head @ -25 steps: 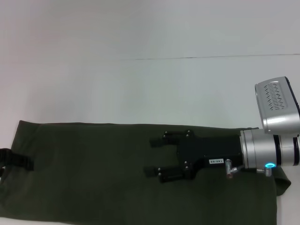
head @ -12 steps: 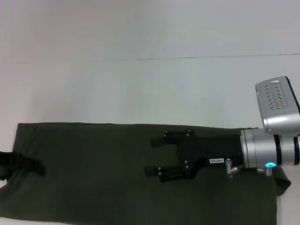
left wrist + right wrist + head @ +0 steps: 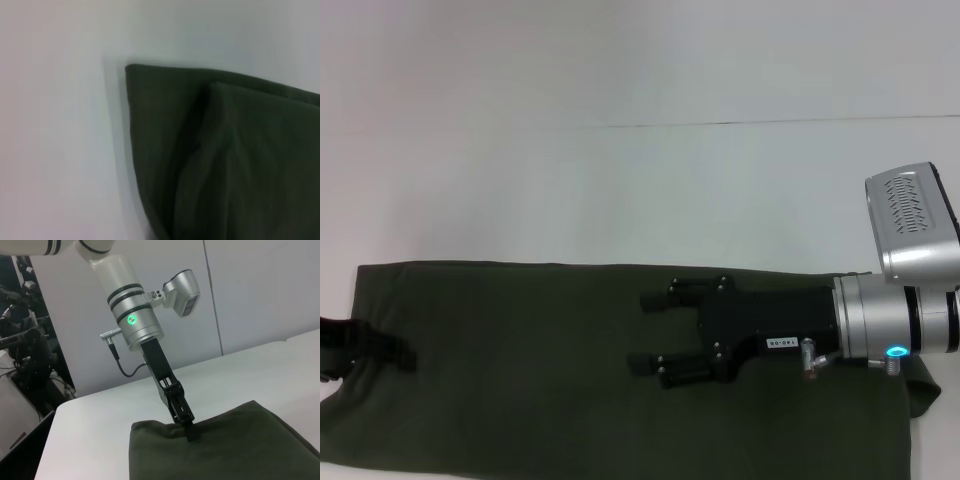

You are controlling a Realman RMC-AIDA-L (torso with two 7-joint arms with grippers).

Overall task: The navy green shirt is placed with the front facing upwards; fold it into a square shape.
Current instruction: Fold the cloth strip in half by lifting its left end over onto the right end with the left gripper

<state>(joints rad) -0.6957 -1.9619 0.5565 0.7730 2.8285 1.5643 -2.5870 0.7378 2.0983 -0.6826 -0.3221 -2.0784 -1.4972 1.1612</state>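
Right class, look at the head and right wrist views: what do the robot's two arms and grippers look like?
The right gripper is matte black with a white label, on a silver wrist with a cyan ring light and a grey vented camera box. The left gripper is slim and black below a white arm with dark bands, a green light and a black cable.

The navy green shirt is cut off at the lower edge, below the right gripper. The left gripper is mostly outside the frame; its finger state stays unclear.
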